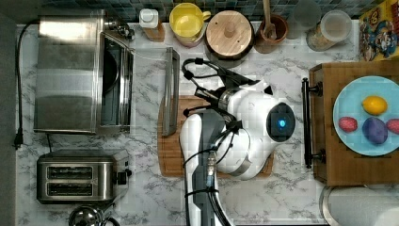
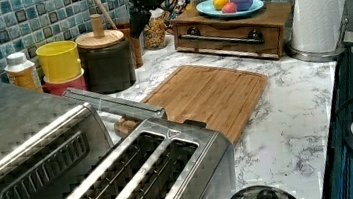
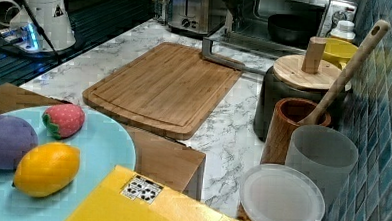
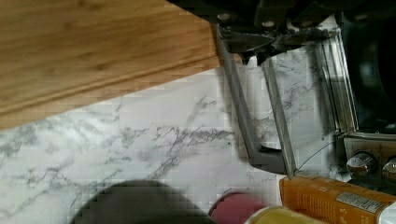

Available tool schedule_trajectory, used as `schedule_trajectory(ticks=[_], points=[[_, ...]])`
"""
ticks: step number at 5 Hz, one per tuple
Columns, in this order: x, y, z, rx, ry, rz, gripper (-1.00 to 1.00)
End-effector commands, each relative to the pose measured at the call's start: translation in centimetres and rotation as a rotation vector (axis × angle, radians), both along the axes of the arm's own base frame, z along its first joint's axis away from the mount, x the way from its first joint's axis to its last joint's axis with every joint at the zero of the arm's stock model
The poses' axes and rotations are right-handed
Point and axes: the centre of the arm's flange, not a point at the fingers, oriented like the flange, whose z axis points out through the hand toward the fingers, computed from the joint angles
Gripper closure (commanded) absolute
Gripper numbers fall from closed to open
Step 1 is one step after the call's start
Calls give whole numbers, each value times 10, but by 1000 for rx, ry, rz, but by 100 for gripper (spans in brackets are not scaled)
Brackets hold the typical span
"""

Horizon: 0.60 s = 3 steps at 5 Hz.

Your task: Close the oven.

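Claw [image 4: 275,28] hovering by the oven's [image 1: 70,70] handle [image 1: 171,92], grip state impossible to tell.
Door [image 4: 299,102] lying fully open over the marble counter [image 1: 282,188]; no readable labels showing.

oven [image 1: 68,70] above toaster [image 1: 77,179], top view's left

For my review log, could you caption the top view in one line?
Panda arm above a wooden cutting board, beside the oven whose glass door lies folded down, handle outward.
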Motion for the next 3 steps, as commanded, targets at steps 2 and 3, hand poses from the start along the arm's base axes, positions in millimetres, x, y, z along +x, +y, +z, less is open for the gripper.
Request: schedule_trajectory(ticks=[2, 3], points=[[1, -20, -25, 184, -283, 204, 100], [15, -18, -54, 201, -250, 208, 100]])
